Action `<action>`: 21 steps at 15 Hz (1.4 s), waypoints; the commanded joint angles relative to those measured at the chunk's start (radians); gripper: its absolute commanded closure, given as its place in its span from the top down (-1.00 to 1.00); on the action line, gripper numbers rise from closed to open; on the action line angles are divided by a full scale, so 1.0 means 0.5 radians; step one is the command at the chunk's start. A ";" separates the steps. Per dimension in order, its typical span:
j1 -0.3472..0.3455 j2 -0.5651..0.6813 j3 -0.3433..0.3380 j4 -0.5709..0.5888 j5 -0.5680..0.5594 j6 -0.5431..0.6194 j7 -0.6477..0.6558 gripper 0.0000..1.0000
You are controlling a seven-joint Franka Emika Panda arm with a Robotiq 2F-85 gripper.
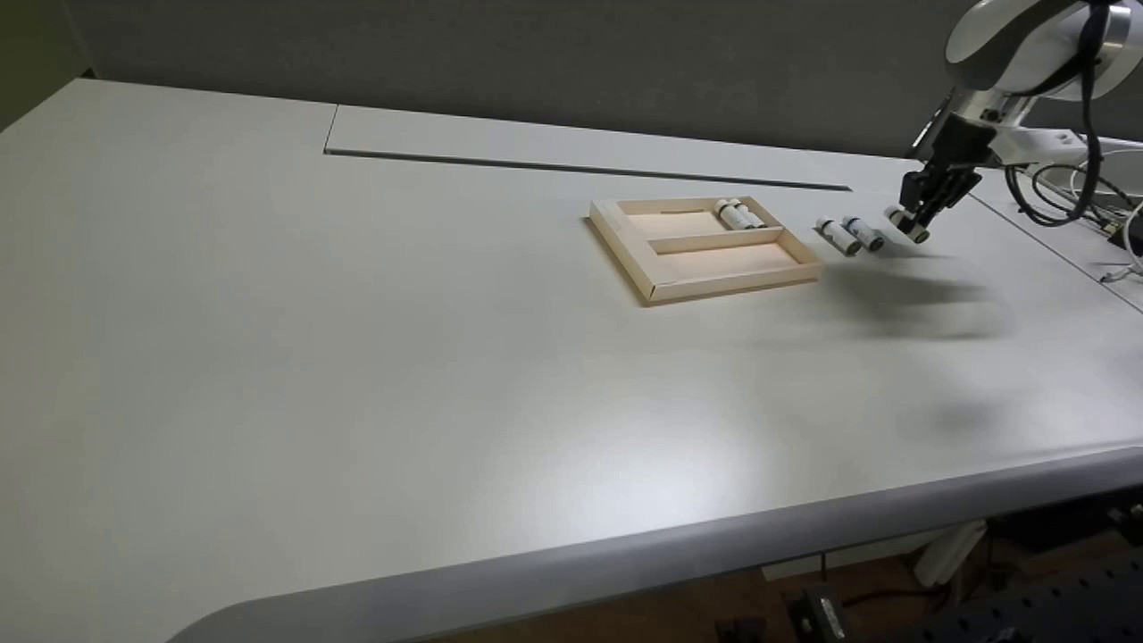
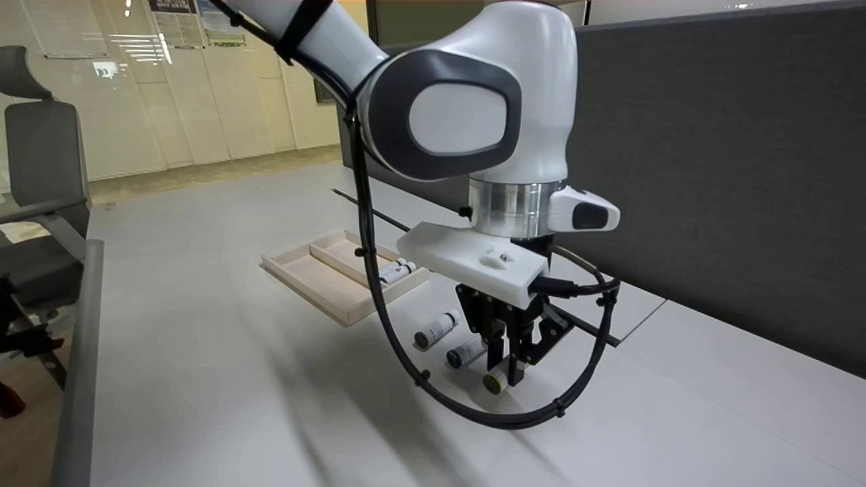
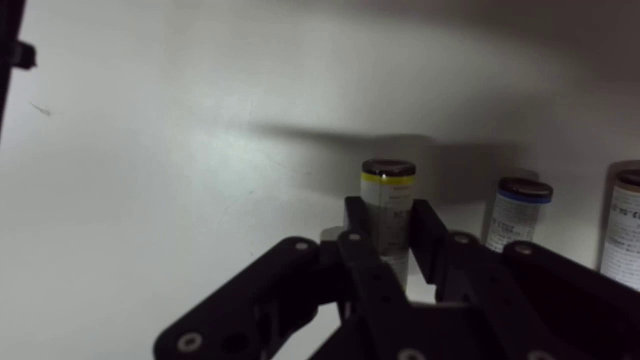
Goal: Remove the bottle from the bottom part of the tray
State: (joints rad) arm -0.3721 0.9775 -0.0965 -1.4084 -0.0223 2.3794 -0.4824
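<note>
My gripper [image 1: 918, 209] [image 2: 506, 370] [image 3: 389, 220] is shut on a small vial, the bottle [image 3: 388, 192], with a dark end and a yellow band. Its fingers press both sides. The bottle also shows in both exterior views [image 1: 920, 235] [image 2: 495, 383], tilted and low over the table, seemingly slightly above it; part is hidden by the fingers. The cream tray [image 1: 625, 254] [image 2: 298, 287] lies apart from the gripper. Two look-alike vials [image 1: 733, 215] [image 2: 394, 272] lie side by side in its compartment nearest the partition. The tray is out of the wrist view.
A blue-banded vial [image 1: 863, 234] [image 2: 465, 353] [image 3: 515, 220] and a brown-banded vial [image 1: 838, 237] [image 2: 436, 329] [image 3: 622, 230] lie on the table between gripper and tray. A dark strip [image 1: 580, 168] and grey partition [image 1: 536, 71] stand behind. Loose cables [image 1: 1085, 192] lie near the arm.
</note>
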 commanded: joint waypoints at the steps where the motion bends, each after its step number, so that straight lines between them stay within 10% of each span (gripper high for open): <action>1: -0.008 0.085 -0.002 0.130 -0.040 -0.045 0.070 -0.87; 10: -0.006 0.179 -0.015 0.239 -0.044 -0.060 0.097 -0.87; 11: -0.002 0.185 -0.019 0.250 -0.046 -0.074 0.106 -0.09; 21: -0.011 -0.094 -0.021 0.230 -0.034 -0.340 0.106 1.00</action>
State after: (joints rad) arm -0.3745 1.0115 -0.1050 -1.2755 -0.0223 2.2901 -0.4508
